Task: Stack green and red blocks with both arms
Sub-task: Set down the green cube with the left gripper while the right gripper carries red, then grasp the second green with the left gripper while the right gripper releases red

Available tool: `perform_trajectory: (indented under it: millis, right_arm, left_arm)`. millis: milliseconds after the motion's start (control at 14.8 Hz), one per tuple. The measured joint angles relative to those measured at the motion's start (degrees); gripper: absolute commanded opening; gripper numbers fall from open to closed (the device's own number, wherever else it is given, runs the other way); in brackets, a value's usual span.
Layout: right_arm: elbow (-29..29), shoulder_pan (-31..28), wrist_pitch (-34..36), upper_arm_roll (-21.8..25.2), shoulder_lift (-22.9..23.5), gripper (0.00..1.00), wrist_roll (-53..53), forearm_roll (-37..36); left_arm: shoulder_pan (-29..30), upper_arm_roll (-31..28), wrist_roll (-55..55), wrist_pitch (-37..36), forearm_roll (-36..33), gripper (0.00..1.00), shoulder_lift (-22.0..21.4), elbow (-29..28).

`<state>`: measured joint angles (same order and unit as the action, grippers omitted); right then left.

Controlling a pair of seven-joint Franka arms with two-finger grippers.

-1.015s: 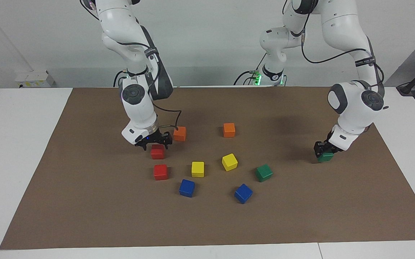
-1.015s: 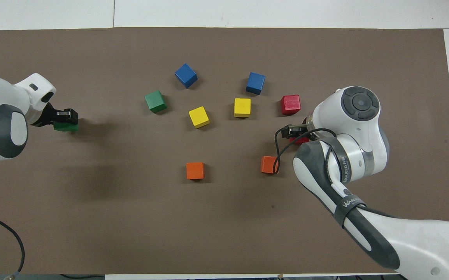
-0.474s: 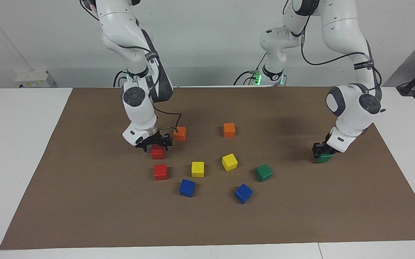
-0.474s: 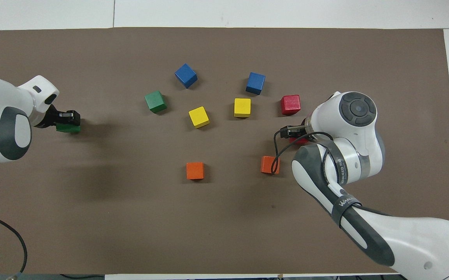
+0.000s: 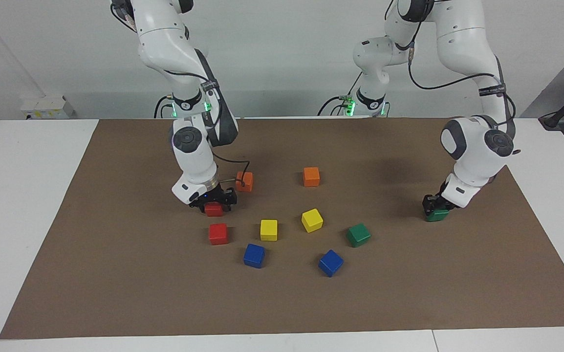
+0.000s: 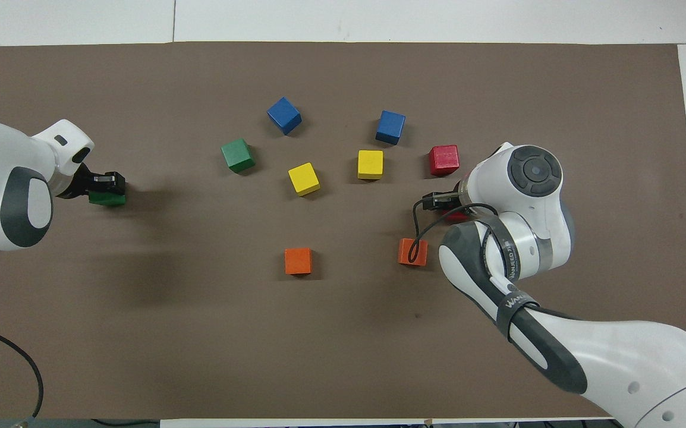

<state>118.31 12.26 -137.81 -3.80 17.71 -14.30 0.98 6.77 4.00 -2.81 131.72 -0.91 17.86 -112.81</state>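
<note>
Cubes sit square, axisless: left fingers (image 5: 434, 209) grip green block (image 5: 437, 214); right fingers' (image 5: 213, 203) state unclear.

Ten small matte cubes of one size sit on the brown mat. One green block (image 5: 437, 214) lies toward the left arm's end, between the left pincer's (image 5: 433, 208) fingers. The other green block (image 5: 358, 235) lies free among the central cubes. One red block (image 5: 214, 209) sits under the right pincer (image 5: 213, 201); the second red block (image 5: 218, 234) lies just beside it, farther from the robots.
</note>
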Motion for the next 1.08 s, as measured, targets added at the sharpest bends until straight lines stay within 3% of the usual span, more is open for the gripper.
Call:
perform_trajectory:
  millis: [541,812,1083]
  right_arm:
    - [-10.7,-1.5,15.3,0.5,-3.1,0.0,-0.8,0.0]
    - [-11.2,-10.5,16.3,0.8,-5.0,0.0,8.5,-0.1]
    - [-10.0,-18.3,15.7,1.0,-4.7,0.0,18.0,-0.1]
  left_arm:
    - [0.0,0.1,-0.1,0.9,0.0,1.0,0.0,1.3]
    - [-1.9,0.7,3.9,-3.0,0.0,1.0,0.0,6.3]
    - [-9.9,1.1,18.0,-10.1,0.0,1.0,1.2,13.9]
